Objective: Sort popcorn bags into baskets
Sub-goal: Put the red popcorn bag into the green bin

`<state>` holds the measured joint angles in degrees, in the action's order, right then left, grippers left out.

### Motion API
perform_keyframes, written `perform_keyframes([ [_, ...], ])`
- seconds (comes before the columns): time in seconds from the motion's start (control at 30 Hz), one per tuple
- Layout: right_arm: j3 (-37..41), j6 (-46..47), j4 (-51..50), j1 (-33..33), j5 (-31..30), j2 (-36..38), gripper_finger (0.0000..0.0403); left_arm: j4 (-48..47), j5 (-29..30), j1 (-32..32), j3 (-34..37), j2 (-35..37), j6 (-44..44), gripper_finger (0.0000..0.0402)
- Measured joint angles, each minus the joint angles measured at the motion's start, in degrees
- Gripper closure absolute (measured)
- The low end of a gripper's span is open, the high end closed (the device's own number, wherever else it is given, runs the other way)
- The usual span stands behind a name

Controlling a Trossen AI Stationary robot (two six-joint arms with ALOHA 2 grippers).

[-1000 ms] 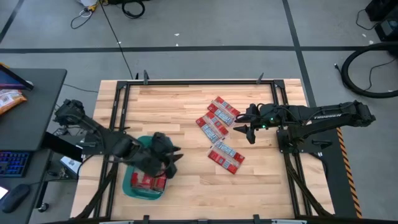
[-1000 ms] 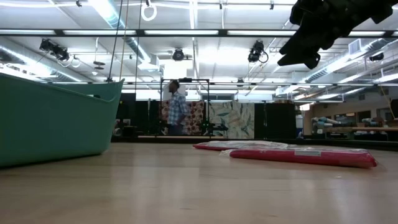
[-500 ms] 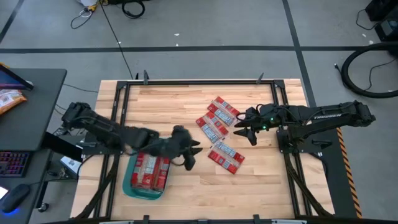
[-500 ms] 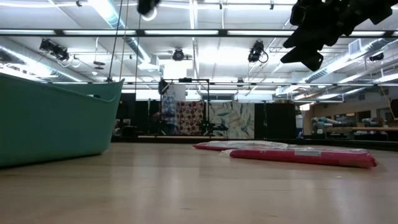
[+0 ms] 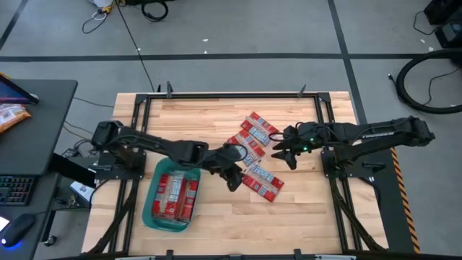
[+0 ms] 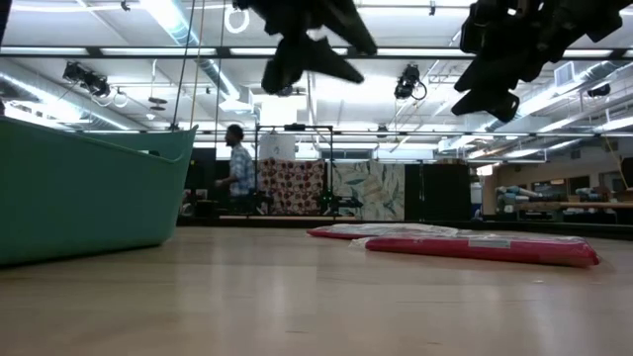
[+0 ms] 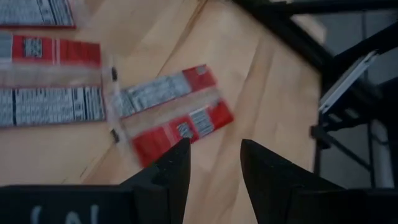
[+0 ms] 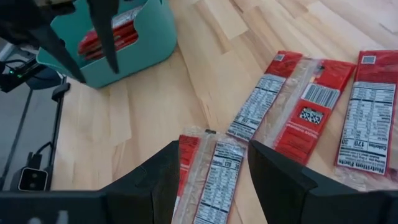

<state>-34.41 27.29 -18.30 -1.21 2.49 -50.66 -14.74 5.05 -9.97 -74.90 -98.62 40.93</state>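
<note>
Several flat red popcorn packets with white label panels (image 5: pixel 249 144) lie flat on the wooden table right of centre; one (image 5: pixel 261 181) lies nearer the front edge, apart from the others. More red packets (image 5: pixel 173 196) lie inside the teal basket (image 5: pixel 153 217) at the table's front left. My left gripper (image 5: pixel 232 179) is open and hovers just left of the near packet (image 7: pixel 168 115). My right gripper (image 5: pixel 284 155) is open too, in the air right of the cluster, above bare wood. In the low view both grippers (image 6: pixel 307 44) (image 6: pixel 499 59) hang high above the table.
The table's black frame rails (image 5: pixel 137 123) run along its left and right sides. Bare wood lies between the basket and the packets and along the far edge. A person (image 6: pixel 235 170) walks in the room far behind the table.
My left arm has swung from above the basket toward the table's right and now hovers beside the near packet. The packets in the basket, covered by the arm before, now show. The right gripper has stayed almost where it was.
</note>
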Motion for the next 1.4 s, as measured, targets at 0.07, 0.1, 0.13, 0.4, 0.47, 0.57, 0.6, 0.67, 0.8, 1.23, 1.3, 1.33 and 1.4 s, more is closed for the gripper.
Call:
perform_keyframes([
  [0.07, 0.0, 0.0, -0.08, 0.0, 0.34, -0.47, 0.0211, -1.41, -0.94, 0.76, -0.61, -1.34, -0.04, 0.0258],
  [0.1, 0.0, 0.05, -0.19, 0.0, 0.74, -0.52, 0.0211, -1.87, -1.49, 1.09, -1.05, -1.97, -0.07, 0.0258],
  [0.13, 0.0, 0.27, -0.1, 0.0, 1.45, -0.54, 0.0211, -2.8, -2.34, 1.4, -1.54, -2.41, -0.07, 0.0258],
  [0.4, -0.02, 3.86, -0.69, -0.01, 4.98, 0.4, 0.0211, -14.31, -5.97, 2.31, -9.33, -6.98, -4.81, 0.0258],
  [0.47, -0.02, 3.8, -1.1, 0.0, 4.99, 0.4, 0.0211, -16.09, -5.98, 2.38, -11.71, -8.52, -7.2, 0.0258],
  [0.57, -0.02, 3.82, -1.44, 0.0, 4.98, 0.42, 0.0211, -16.74, -5.9, 2.75, -13.81, -10.83, -10.13, 0.0258],
  [0.6, -0.02, 3.96, -1.69, 0.0, 4.99, 0.42, 0.0211, -16.69, -5.82, 2.96, -14.22, -11.43, -10.8, 0.0258],
  [0.67, -0.02, 4.05, -2.51, 0.0, 5.3, 0.46, 0.0211, -16.7, -5.77, 3.41, -14.35, -12.15, -11.62, 0.0258],
  [0.8, -0.02, 4.7, -4.17, 0.0, 6.64, 0.47, 0.0211, -17.42, -5.81, 4.22, -14.35, -12.25, -11.66, 0.0258],
  [1.23, -0.01, 5.6, -7.52, 0.02, 6.52, 0.8, 0.0211, -18.18, -6.68, 8.97, -14.37, -11.96, -15.23, 0.0258],
  [1.3, -0.02, 5.62, -7.48, 0.02, 6.51, 0.8, 0.0211, -18.08, -4.82, 9.56, -14.37, -11.96, -18.78, 0.0258],
  [1.33, -0.02, 5.62, -7.48, 0.02, 6.51, 0.8, 0.0211, -18.08, -3.5, 9.77, -14.37, -11.96, -21.11, 0.0258],
  [1.4, -0.02, 5.76, -7.48, 0.02, 6.49, 0.8, 0.0211, -18.12, -0.74, 10.03, -14.37, -11.96, -26.24, 0.0258],
])
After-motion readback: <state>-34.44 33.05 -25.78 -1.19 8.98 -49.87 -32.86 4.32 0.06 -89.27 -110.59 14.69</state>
